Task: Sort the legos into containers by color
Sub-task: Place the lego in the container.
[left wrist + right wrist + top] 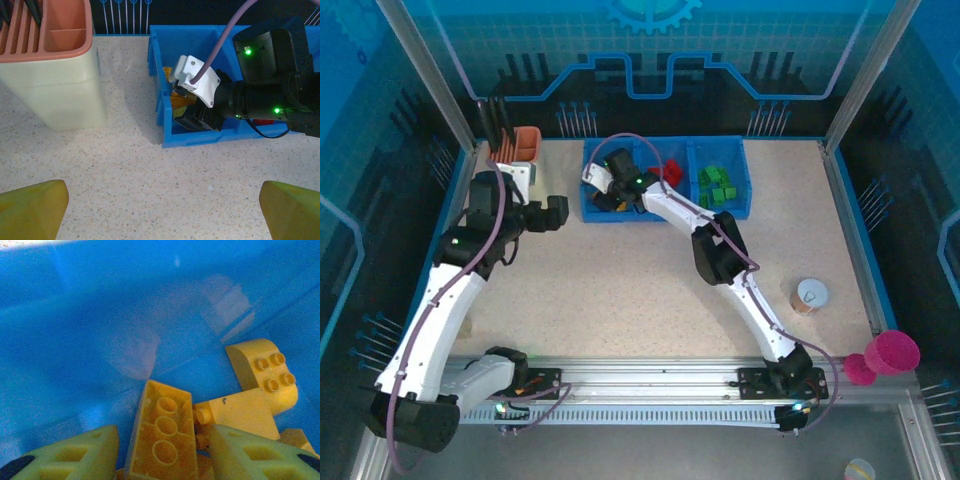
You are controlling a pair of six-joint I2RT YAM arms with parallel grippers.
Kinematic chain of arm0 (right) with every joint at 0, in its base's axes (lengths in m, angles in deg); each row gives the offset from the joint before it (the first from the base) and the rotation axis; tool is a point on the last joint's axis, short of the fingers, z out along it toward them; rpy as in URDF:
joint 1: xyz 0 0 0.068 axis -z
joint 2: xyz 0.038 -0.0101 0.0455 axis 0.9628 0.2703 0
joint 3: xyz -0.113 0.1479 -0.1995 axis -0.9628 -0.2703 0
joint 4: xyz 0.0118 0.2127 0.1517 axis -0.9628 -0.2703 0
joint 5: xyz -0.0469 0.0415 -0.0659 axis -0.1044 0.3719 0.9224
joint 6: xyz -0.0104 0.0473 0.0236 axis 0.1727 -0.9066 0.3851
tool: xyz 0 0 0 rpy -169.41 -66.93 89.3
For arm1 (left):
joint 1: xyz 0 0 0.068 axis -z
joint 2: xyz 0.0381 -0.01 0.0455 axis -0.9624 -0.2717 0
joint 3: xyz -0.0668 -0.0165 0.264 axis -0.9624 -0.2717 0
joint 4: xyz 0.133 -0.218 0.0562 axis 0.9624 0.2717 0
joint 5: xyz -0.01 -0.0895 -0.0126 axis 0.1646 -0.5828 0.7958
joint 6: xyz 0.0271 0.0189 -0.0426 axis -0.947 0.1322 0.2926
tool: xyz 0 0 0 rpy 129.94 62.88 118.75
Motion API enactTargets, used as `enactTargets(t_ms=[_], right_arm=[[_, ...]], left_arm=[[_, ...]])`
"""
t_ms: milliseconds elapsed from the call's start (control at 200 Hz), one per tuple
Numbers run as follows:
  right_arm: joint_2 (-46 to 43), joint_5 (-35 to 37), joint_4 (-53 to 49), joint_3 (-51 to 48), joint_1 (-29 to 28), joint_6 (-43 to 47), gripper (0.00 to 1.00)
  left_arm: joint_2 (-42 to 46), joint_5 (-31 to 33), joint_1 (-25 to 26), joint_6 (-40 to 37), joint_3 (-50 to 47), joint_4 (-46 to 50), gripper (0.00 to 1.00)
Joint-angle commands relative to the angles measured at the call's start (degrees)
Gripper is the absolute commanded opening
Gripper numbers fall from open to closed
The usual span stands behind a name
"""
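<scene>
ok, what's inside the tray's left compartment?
Visible: yellow bricks, one lying studs-down at the right end effector. The right arm hides part of the left compartment floor, so more may sit under it.

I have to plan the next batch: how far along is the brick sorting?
Done: green plastic bricks lie in the right compartment of the blue plastic tray, red plastic bricks in the middle. In hand: the right end effector, jaws parted, flanks an upturned yellow brick in the left compartment. Left: likely just withdrawing; every brick I see lies in the tray. The left end effector hangs open.
</scene>
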Motion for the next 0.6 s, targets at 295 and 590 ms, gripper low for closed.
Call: enactTargets(t_ms=[295,590], right_arm=[[-19.63,-0.73,7.32,-13.7,-0.27,0.08,0.6],[-40.59,5.54,6.63,-32.74,0.38,-3.37,0.99]], left_arm=[[2.22,0.52,-0.58,0.12,-1.49,-0.77,0.99],[9.22,10.73,-0.66,0.17,-17.26,-17.84,0.99]])
